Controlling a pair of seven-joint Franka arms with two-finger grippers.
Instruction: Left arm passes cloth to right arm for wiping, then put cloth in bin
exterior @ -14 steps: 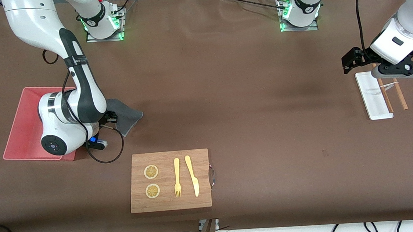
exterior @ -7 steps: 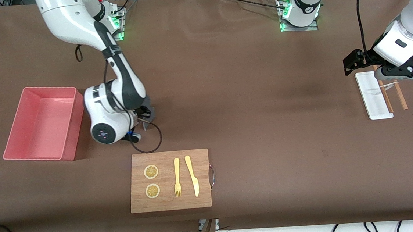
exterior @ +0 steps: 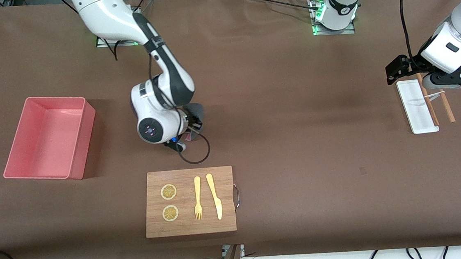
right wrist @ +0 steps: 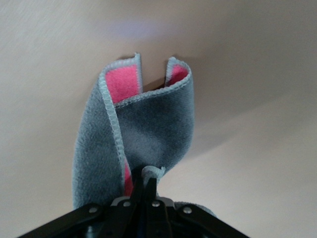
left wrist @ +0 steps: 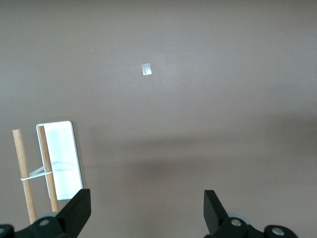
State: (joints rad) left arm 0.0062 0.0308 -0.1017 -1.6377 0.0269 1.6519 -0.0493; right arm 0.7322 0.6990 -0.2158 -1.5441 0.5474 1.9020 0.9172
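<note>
I have the cloth [right wrist: 143, 139] pinched by one edge in the right gripper [right wrist: 147, 191], jaws clamped tight on it, the rest hanging folded over bare desk [exterior: 295, 120] near the wooden board [exterior: 189, 202]. For a good wipe I'd lower until the fabric lies flat, then drag in even strokes, keeping off the board. The left gripper [left wrist: 143, 210] waits over the white tray [exterior: 416, 106], jaws wide apart and empty.
</note>
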